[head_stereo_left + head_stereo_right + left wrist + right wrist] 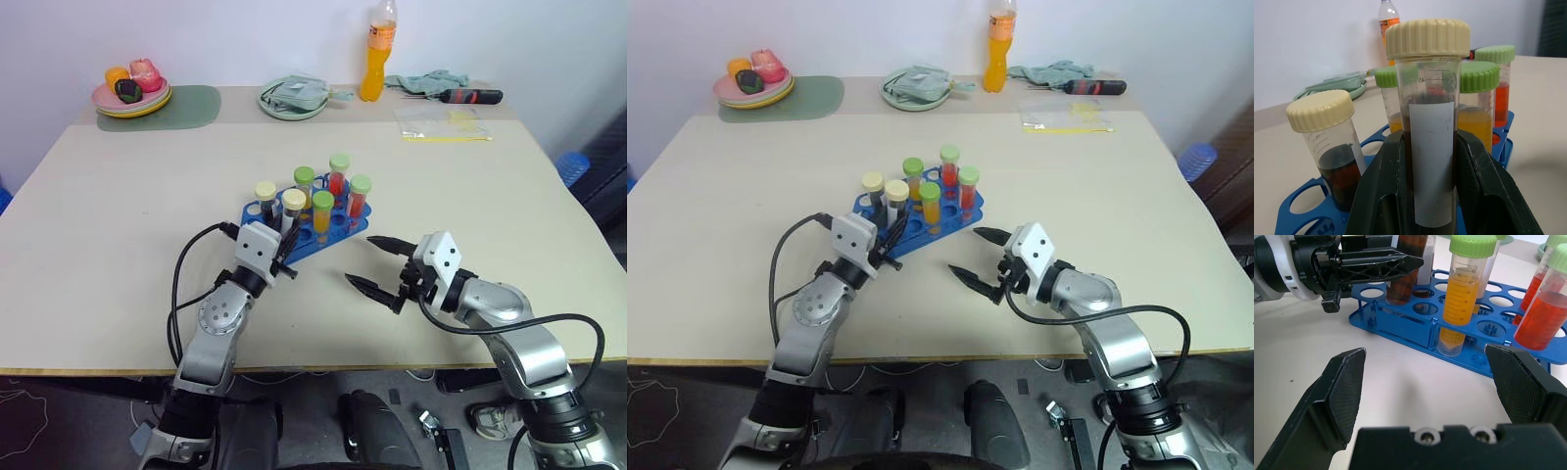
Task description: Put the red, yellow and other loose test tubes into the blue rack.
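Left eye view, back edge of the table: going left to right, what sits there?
Pink plate of fruit → green mat → pale green plate holding a folded cloth → orange drink bottle → crumpled teal cloth → red-and-black handled tool.

The left gripper's fingers (1484,196) hide the foot of the brown tube (1429,147), so its hole cannot be told.

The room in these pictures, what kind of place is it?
Probably a robot test room staged as a lab bench: a plain table carries a blue rack of capped tubes, with a drink bottle and screwdriver nearby.
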{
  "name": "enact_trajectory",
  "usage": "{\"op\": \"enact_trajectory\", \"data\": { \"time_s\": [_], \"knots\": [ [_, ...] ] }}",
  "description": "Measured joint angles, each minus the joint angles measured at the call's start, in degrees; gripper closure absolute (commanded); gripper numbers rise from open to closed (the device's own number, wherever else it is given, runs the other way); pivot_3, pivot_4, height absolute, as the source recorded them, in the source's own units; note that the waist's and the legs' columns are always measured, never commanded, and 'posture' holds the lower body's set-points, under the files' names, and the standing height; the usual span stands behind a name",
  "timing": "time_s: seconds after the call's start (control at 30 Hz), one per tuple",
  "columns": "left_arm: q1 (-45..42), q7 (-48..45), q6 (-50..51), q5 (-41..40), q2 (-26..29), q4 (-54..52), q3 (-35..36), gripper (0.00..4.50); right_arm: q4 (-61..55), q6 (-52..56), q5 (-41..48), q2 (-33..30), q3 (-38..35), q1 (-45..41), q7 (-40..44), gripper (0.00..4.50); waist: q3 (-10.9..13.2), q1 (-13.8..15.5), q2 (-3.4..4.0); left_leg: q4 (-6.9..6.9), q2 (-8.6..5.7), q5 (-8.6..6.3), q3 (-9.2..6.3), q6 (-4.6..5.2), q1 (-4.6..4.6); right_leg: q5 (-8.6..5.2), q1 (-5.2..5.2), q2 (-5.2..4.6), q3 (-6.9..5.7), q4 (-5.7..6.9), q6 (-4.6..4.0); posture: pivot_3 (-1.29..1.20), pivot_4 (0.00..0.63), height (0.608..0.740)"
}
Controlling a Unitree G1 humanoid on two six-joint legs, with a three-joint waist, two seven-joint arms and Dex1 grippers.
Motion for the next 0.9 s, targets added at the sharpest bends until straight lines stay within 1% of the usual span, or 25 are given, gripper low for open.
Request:
{"op": "enact_trajectory", "data": {
  "time_s": [0.03, 0.1, 0.2, 0.27, 0.43, 0.5, 0.57, 0.63, 0.73, 0.9],
  "knots": [
    [0.0, 0.0, 0.0, 0.0, 0.0, 0.0, 0.0, 2.30, 0.0, 0.0, 0.0, 0.0, 0.0, 0.0, 0.0, 0.20, 0.0, 0.0, 0.00, 0.00, 0.00, 0.00, 0.00, 0.00, 0.00, 0.00, 0.00, 0.00, 0.00, 0.00, 0.00, 0.00, 0.150, 0.740],
    [0.1, -0.1, 0.1, -0.8, 0.2, -0.1, 0.1, 1.33, -0.1, 0.0, 0.0, 0.0, 0.0, 0.0, 0.0, 0.20, 0.0, 0.0, 0.00, 0.00, 0.00, 0.00, 0.00, 0.00, 0.00, 0.00, 0.00, 0.00, 0.00, 0.00, 0.00, 0.00, 0.150, 0.740],
    [2.3, -1.9, 2.7, -6.0, 1.1, -4.0, 2.2, 1.33, -0.6, 1.2, 1.3, -1.3, -1.1, -0.2, 0.7, 0.20, 0.0, -0.4, 0.02, -0.03, 0.03, 0.00, 0.01, 0.00, 0.01, 0.00, -0.03, 0.01, 0.01, 0.01, 0.00, 0.00, 0.150, 0.740],
    [4.8, -3.6, 6.8, -11.5, 3.4, -8.9, 5.8, 1.33, -0.9, 2.8, 3.2, -3.7, -3.4, -0.4, 1.9, 0.20, 0.0, -0.5, 0.03, -0.08, 0.05, 0.00, 0.00, 0.00, 0.05, -0.01, -0.03, 0.03, 0.01, 0.02, -0.01, 0.00, 0.150, 0.740],
    [14.2, -9.6, 18.8, -25.3, 16.3, -21.1, 17.6, 1.33, 1.2, 4.9, 6.8, -10.9, -11.2, -0.2, 6.3, 0.20, 0.0, -0.4, 0.01, -0.15, 0.06, 0.00, 0.03, 0.00, 0.10, -0.03, 0.01, 0.02, 0.01, -0.04, -0.04, 0.00, 0.150, 0.740],
    [18.0, -11.9, 21.4, -28.0, 20.7, -23.0, 21.9, 1.33, 4.6, 4.1, 6.6, -12.8, -13.3, 0.3, 7.5, 0.20, 0.0, -0.2, 0.01, -0.21, 0.05, 0.00, 0.05, 0.00, 0.16, -0.13, 0.09, 0.00, 0.01, -0.17, -0.20, 0.00, 0.150, 0.740],
    [21.4, -13.7, 21.9, -28.2, 24.1, -22.9, 25.2, 1.33, 8.7, 2.8, 6.1, -13.8, -14.8, 0.6, 8.4, 0.20, 0.0, -0.3, 0.00, -0.27, 0.05, 0.00, 0.08, 0.00, 0.19, -0.15, 0.12, 0.01, 0.02, -0.28, -0.25, 0.00, 0.150, 0.740],
    [23.2, -14.7, 21.7, -27.9, 25.8, -21.9, 28.3, 1.33, 12.8, 1.5, 5.5, -14.4, -16.0, 0.6, 9.1, 0.20, 0.0, -0.3, 0.01, -0.32, 0.06, 0.00, 0.10, 0.00, 0.20, -0.15, 0.12, 0.01, 0.03, -0.33, -0.25, 0.00, 0.150, 0.740],
    [24.4, -15.0, 21.4, -27.3, 26.4, -20.2, 30.7, 1.33, 16.0, -0.2, 5.0, -14.6, -16.7, 0.6, 10.0, 0.20, 0.0, -0.4, 0.01, -0.39, 0.06, 0.00, 0.14, 0.00, 0.23, -0.15, 0.12, 0.01, 0.07, -0.35, -0.25, 0.00, 0.150, 0.740],
    [26.2, -15.8, 20.1, -25.4, 26.6, -18.1, 31.2, 1.33, 17.0, -1.5, 4.3, -14.6, -16.6, 0.6, 10.5, 0.20, 0.0, -0.4, 0.01, -0.46, 0.08, 0.00, 0.17, 0.00, 0.26, -0.14, 0.11, 0.01, 0.10, -0.39, -0.23, 0.00, 0.150, 0.740]
  ]
}}
